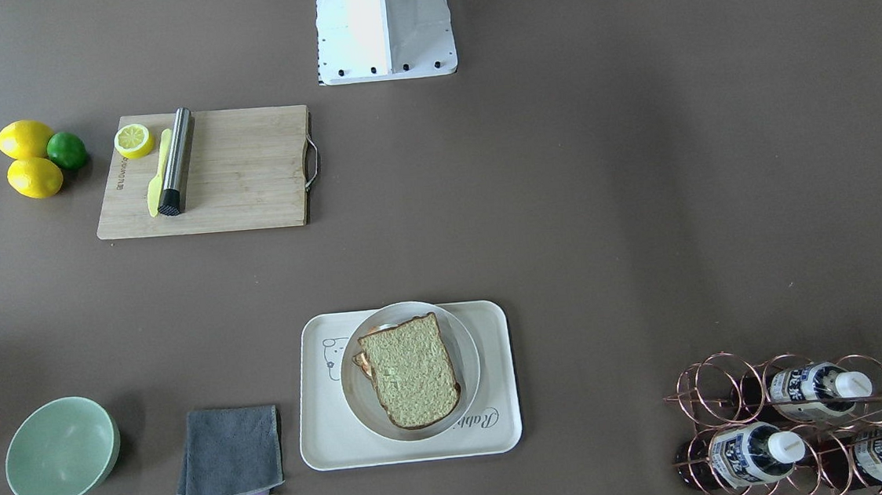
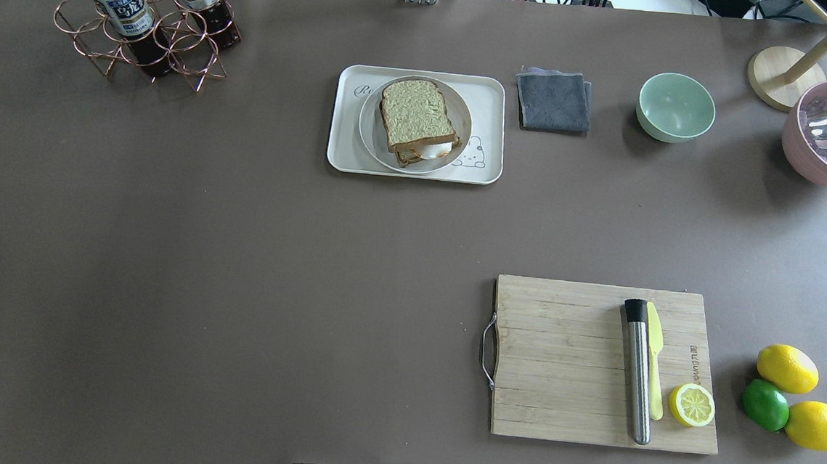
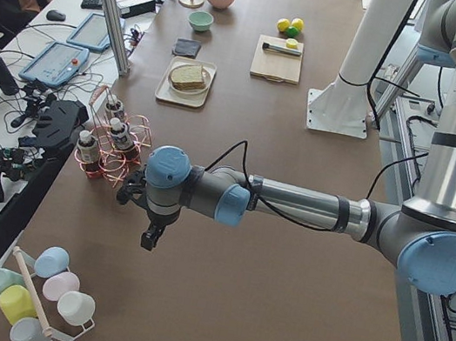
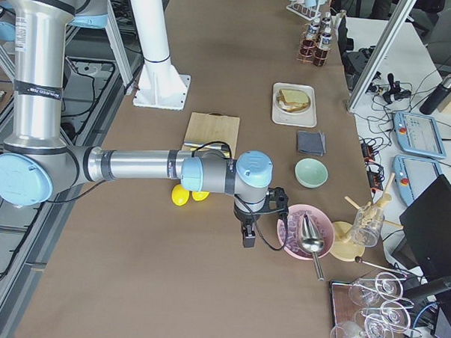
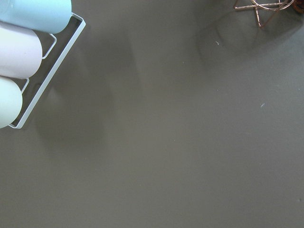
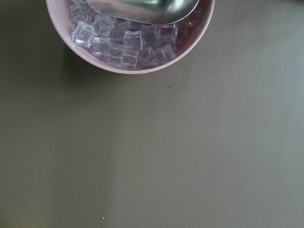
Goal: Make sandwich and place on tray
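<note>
Tan bread-and-egg sandwich (image 1: 413, 369) on round white plate (image 1: 469, 360), on cream rectangular tray (image 1: 330, 441), lower centre.
Folded grey cloth (image 1: 230, 453) just left of tray; left gripper (image 3: 150, 239) and right gripper (image 4: 247, 237) hang above brown table (image 3: 272, 320), holding nothing; jaw opening cannot be told.

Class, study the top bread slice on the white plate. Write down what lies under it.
Under the top slice, a white edge of the egg and the crust of the lower slice peek out. Most of both is covered. All rest on the plate, on the tray.
</note>
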